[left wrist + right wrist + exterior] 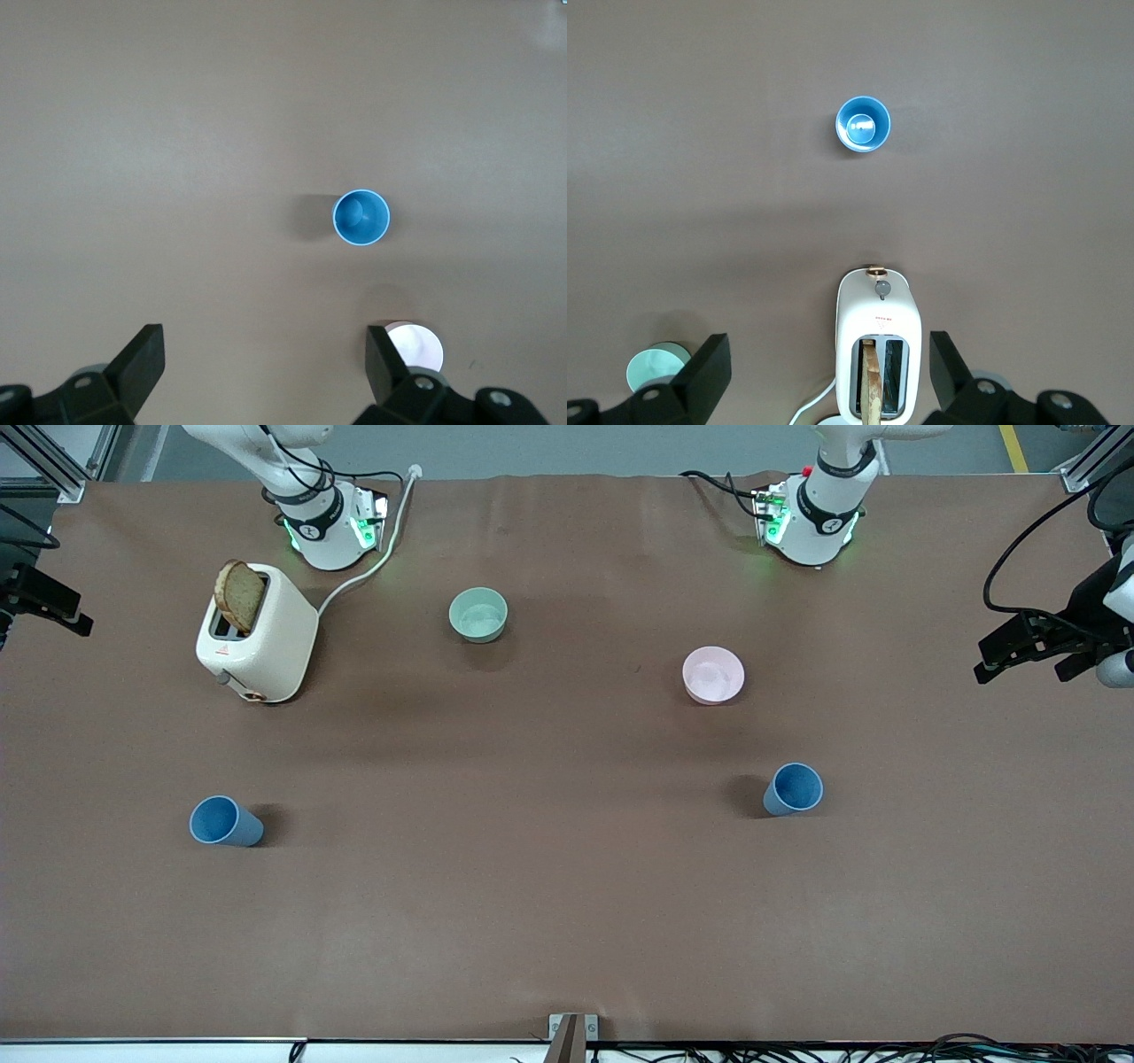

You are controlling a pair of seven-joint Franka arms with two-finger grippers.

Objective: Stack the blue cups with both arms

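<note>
Two blue cups are standing upright and well apart on the desk, one (793, 789) toward the left arm's end, the other (225, 821) toward the right arm's. The left gripper (264, 363) and right gripper (829, 367) are hanging high over the desk (549, 886), fingers spread open and holding nothing.

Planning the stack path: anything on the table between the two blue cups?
Nothing visible. Bare brown table lies between one small matte blue plastic cup and the other; the toaster and both bowls sit farther from the front camera.
</note>
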